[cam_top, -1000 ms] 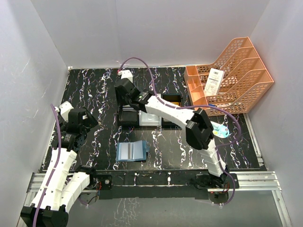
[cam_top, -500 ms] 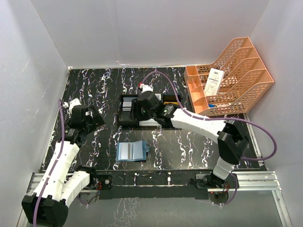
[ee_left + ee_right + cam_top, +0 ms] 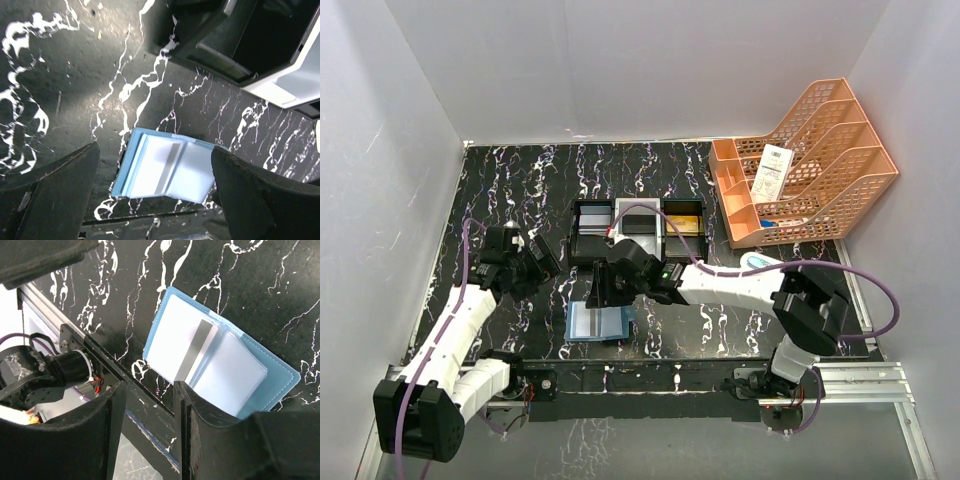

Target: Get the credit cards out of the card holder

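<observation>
Teal-blue card holder (image 3: 220,360) lies open and flat on the worktop (image 3: 720,320), just ahead of the right gripper (image 3: 149,390) and a bit off to one side of its fingertips. That gripper's jaws are partly apart with nothing between them, and it isn't touching the holder. One pale card (image 3: 186,340) with a grey stripe is still in a pocket, on the panel nearer the right gripper's tips. The other panel looks like pale pocket only, can't tell if anything is in it. Left gripper (image 3: 155,150) has jaws wide apart and empty. In its wrist view the holder sits framed between the two fingers, below and clear of them. From the top view the left gripper is off to the holder's side, apart from it. Black-and-white tray (image 3: 616,208) sits just beyond the right gripper, away from the holder, with a black card (image 3: 642,225) in its middle compartment and a gold card (image 3: 683,222) in the one furthest from the left gripper.
</observation>
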### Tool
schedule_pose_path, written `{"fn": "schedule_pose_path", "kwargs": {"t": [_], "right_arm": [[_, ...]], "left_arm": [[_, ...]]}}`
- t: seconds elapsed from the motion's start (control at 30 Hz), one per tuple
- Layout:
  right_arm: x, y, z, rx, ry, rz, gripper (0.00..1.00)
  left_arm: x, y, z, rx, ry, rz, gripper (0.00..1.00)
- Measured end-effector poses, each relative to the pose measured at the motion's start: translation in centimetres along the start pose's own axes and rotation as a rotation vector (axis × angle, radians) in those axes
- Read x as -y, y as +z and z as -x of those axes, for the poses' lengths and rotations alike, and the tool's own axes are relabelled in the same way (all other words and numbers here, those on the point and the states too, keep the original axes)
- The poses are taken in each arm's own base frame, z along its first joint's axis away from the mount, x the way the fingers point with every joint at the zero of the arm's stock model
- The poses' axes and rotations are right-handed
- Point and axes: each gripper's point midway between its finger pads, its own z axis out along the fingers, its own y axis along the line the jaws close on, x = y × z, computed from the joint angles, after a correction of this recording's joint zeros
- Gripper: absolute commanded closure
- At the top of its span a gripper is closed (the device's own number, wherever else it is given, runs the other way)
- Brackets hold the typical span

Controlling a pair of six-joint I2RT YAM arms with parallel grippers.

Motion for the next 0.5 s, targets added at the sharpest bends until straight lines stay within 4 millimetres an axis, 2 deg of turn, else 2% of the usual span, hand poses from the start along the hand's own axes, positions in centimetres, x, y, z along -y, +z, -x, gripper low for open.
{"fn": "schedule_pose_path", "kwargs": {"t": [0.13, 0.3, 0.5], "right_arm": [[0.6, 1.3, -0.7, -0.023, 0.018, -0.028, 0.6], [2.1, 3.9, -1.6, -0.06, 0.02, -0.102, 0.59], [4.2, 5.1, -3.0, -0.089, 0.028, -0.188, 0.57]], "left_arm": [[0.2, 0.2, -1.4, -0.053, -0.042, -0.032, 0.1], [-0.1, 0.4, -3.0, -0.089, -0.091, -0.044, 0.14], [0.1, 0.5, -3.4, -0.112, -0.111, -0.055, 0.19]]}}
